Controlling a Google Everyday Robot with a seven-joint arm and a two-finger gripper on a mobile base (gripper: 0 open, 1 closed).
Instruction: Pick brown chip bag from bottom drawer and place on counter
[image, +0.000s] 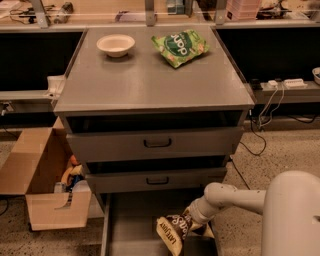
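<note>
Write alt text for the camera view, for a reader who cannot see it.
The gripper meets the brown chip bag in the open bottom drawer of a cabinet. On the counter sit a white bowl and a green chip bag.

At lower centre, the gripper (190, 223) was set against the brown chip bag (170, 234) in the bottom drawer (131, 231), below the counter (150, 82).

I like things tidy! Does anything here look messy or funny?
Yes. The brown bag in the bottom drawer is not lying flat. It is tipped up on one end and crumpled, right against the end effector, which reaches down into that drawer from the right.
</note>
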